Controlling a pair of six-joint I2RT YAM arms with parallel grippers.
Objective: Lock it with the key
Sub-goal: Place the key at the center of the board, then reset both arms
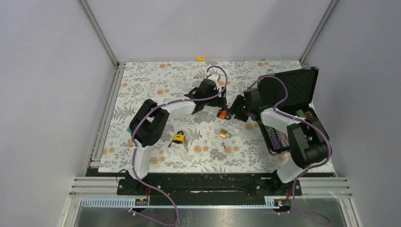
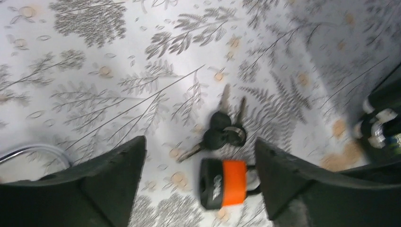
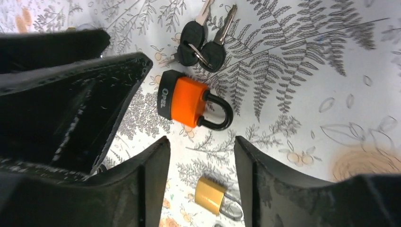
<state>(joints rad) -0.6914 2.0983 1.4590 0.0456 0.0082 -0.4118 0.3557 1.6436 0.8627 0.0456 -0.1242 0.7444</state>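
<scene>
An orange-and-black padlock (image 1: 222, 114) (image 2: 229, 182) (image 3: 187, 99) lies flat on the floral mat, its black shackle pointing right in the right wrist view. A ring of black-headed keys (image 2: 222, 130) (image 3: 203, 42) lies loose beside the padlock body; no key is in the lock. My left gripper (image 1: 213, 101) (image 2: 199, 142) hangs open just above the padlock, gripping nothing. From the other side my right gripper (image 1: 235, 113) (image 3: 201, 140) is open too, empty, with the padlock just beyond its fingertips. A left finger (image 3: 94, 94) fills the upper left of the right wrist view.
A brass padlock (image 1: 224, 134) (image 3: 210, 196) lies nearer the arm bases. Further left sits a yellow padlock (image 1: 178, 138) with keys. An open black case (image 1: 293, 90) holding several small items stands at the right edge of the mat.
</scene>
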